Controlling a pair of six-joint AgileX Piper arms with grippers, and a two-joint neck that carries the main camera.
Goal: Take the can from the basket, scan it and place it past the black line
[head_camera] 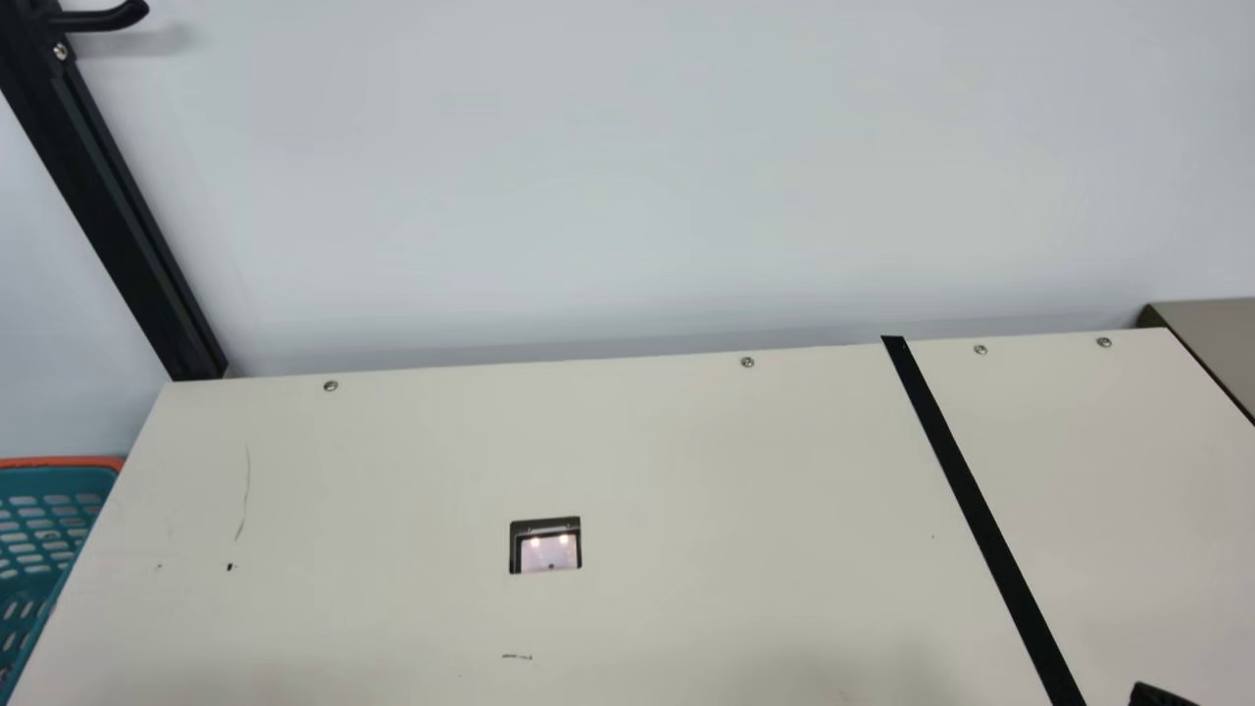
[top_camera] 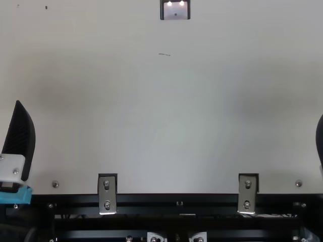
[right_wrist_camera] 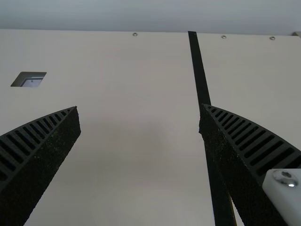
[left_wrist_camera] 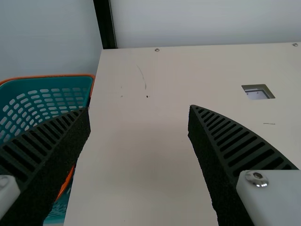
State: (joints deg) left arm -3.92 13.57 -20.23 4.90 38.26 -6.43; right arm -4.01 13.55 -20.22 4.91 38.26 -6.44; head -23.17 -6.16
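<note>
In the top view my left gripper [top_camera: 20,143] is at the left edge over the table's front; in the left wrist view the left gripper [left_wrist_camera: 139,110] is open with nothing between its fingers. One finger of my right gripper [top_camera: 320,141] shows at the top view's right edge; the right wrist view has the right gripper [right_wrist_camera: 139,108] open and holding nothing. The teal basket [head_camera: 44,534] stands off the table's left edge, seen also as the basket [left_wrist_camera: 47,87] in the left wrist view. The scanner window [head_camera: 546,545] is set in the table, and the black line [head_camera: 980,520] crosses its right part.
The cream table [head_camera: 686,471] has screws along its far edge, with a pale wall behind. A black post [head_camera: 108,196] rises at the back left. A brownish box [head_camera: 1216,338] stands beyond the right edge. Metal brackets [top_camera: 107,194] sit along the front edge.
</note>
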